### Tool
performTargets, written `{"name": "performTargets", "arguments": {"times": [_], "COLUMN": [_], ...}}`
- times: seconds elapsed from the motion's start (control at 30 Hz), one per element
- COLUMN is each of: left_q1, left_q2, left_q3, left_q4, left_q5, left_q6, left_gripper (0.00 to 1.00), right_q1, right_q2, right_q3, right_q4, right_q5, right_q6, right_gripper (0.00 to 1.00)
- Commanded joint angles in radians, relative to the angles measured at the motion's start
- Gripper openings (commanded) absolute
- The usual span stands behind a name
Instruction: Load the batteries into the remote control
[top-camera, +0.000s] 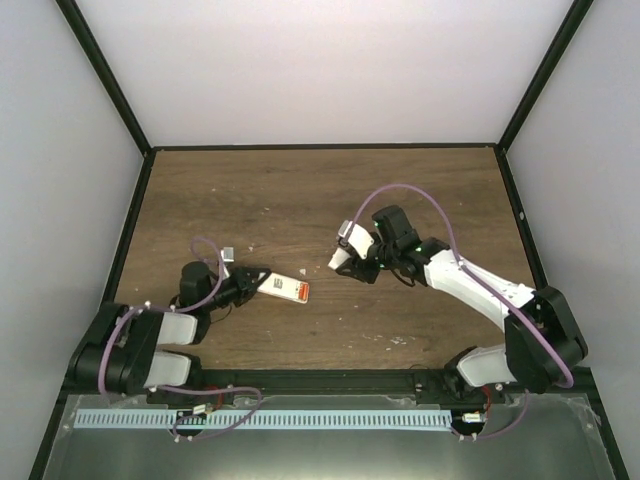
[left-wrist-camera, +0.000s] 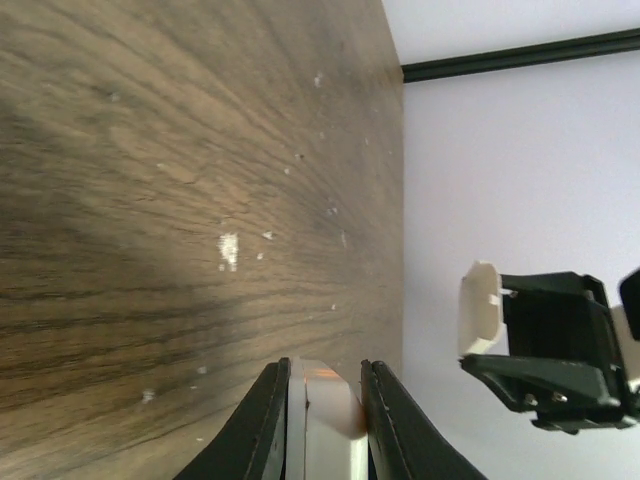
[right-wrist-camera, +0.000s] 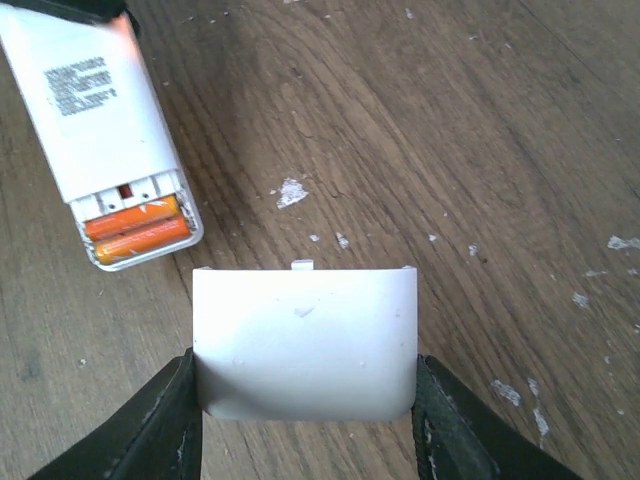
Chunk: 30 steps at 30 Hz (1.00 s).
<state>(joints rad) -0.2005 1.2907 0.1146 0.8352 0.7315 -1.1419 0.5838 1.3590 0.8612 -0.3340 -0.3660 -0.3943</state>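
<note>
**Batteries seated, cover held off the remote**

Two orange batteries (right-wrist-camera: 138, 228) lie side by side in the open compartment at one end of the white remote control (right-wrist-camera: 95, 110), seen from the right wrist camera. The compartment faces up and has no lid on it. Dark printed text marks the remote's back.

The left end effector (top-camera: 255, 281) is closed on the remote's opposite end, a dark finger (left-wrist-camera: 262, 420) pressed to each side of the white body. From overhead, the remote sits left of the middle of the wooden table (top-camera: 420, 190), its orange end pointing toward the right arm. Whether it rests on the wood or is held just above it cannot be told.

The right end effector (top-camera: 345, 255) grips the white battery cover (right-wrist-camera: 305, 345) by two opposite edges. The cover's small tabs point toward the remote's open end. Cover and remote are near one another but apart, with bare wood between them. A small pale square piece (top-camera: 229, 254) on the left arm is its wrist camera.
</note>
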Motion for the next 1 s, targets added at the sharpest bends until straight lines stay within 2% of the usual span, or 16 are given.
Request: {"name": "performTargets", "arguments": {"times": [0.0,0.33,0.43,0.97], "left_q1": [0.008,0.007,0.009,0.023], "left_q2": [0.126,0.484,0.556,0.633], "left_q3": [-0.042,-0.070,-0.069,-0.079], "left_q4": [0.313,0.760,0.769,0.769], "left_q5": [-0.035,-0.058,-0.039,-0.007], "left_q6": [-0.013,-0.068,-0.046,0.021], "left_gripper": [0.00,0.00,0.00,0.01], "right_q1": [0.027,0.069,0.086,0.145], "right_q2": [-0.012,0.052,0.101,0.327], "right_q3": [-0.013,-0.024,-0.017,0.100], "right_q4": [0.039,0.102,0.115,0.169], "right_q5": [0.003,-0.045,-0.058,-0.119], "right_q6": [0.017,-0.039,-0.078,-0.182], "right_gripper": [0.37,0.37,0.38,0.39]}}
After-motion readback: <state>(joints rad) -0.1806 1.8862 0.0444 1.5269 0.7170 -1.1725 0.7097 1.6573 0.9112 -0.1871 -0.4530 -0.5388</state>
